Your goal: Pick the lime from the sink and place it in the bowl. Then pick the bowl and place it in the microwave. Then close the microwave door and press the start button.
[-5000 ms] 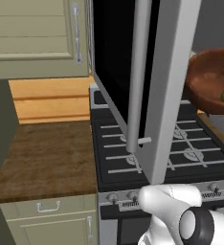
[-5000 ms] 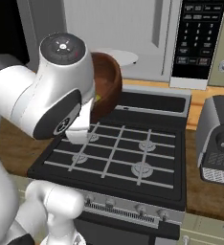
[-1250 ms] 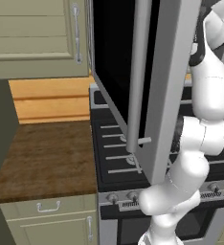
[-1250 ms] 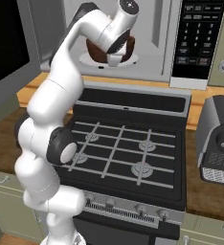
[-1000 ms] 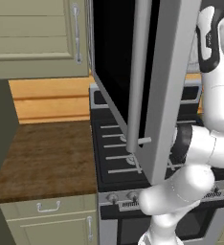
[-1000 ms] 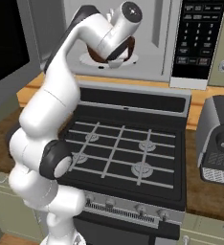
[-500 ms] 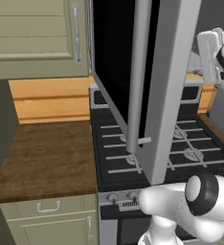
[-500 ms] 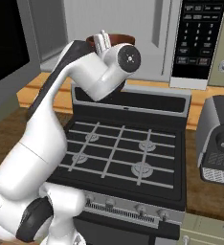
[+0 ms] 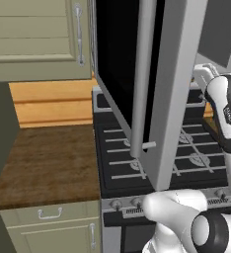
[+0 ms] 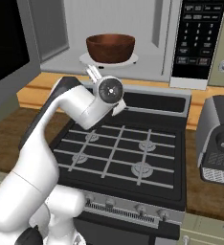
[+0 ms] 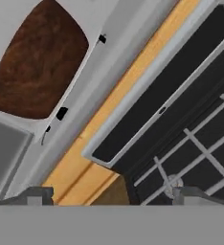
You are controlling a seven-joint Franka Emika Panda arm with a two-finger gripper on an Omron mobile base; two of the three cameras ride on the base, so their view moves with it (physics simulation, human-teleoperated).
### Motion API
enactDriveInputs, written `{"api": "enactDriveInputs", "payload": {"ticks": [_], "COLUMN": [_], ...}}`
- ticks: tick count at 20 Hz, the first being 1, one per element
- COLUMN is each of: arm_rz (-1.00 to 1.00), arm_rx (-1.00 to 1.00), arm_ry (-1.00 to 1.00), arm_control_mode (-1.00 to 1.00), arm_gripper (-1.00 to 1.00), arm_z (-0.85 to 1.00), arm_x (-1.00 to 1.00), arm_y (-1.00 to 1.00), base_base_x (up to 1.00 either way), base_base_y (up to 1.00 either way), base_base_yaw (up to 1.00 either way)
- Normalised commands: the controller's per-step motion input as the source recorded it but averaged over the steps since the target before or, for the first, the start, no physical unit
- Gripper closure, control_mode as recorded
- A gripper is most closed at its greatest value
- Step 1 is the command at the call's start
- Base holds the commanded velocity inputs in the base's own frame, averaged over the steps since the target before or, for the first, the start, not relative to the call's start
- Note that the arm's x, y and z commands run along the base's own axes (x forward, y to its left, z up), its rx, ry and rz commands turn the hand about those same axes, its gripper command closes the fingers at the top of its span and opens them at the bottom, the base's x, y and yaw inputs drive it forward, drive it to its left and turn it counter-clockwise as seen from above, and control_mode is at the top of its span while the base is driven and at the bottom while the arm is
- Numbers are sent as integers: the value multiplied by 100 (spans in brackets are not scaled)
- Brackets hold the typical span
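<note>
The brown bowl (image 10: 110,47) stands on the white turntable (image 10: 129,60) inside the open microwave (image 10: 150,36). In the hand view the bowl (image 11: 37,62) lies at the upper left. The lime is hidden and the sink is out of view. My gripper (image 10: 106,90) hangs below and in front of the microwave's opening, over the back of the stove, apart from the bowl. In the hand view the gripper (image 11: 114,197) is open, its tips far apart with nothing between them. The microwave door (image 9: 172,74) stands swung wide open, its steel bar handle (image 9: 141,74) facing the left base camera.
A black gas range (image 10: 118,148) lies under the arm. The microwave's control panel (image 10: 195,38) is at the right. A grey coffee machine (image 10: 220,139) stands on the counter right of the range. A wooden counter (image 9: 48,158) and green cabinets (image 9: 33,34) are at the left.
The arm has drawn back out of the microwave and dropped over the stove's rear edge. The bowl stays on the turntable, free of the gripper.
</note>
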Motion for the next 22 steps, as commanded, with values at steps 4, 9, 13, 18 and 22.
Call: {"api": "enactDriveInputs", "payload": {"ticks": [4,9,13,18,22], "arm_rz": [-14,-19,-20,-23,-29], "arm_rx": [-52,-54,-53,-58,-52], "arm_ry": [0,0,-3,-8,-1], "arm_control_mode": [-100,-100,-100,-100,-100], "arm_gripper": [-100,-100,-100,-100,-100], "arm_z": [-34,-75,-64,-17,-2], "arm_x": [1,13,7,4,5], "arm_y": [-10,-1,-5,0,0], "base_base_x": [0,0,0,0,0], "base_base_y": [0,0,0,0,0], "base_base_yaw": [0,0,0,0,0]}}
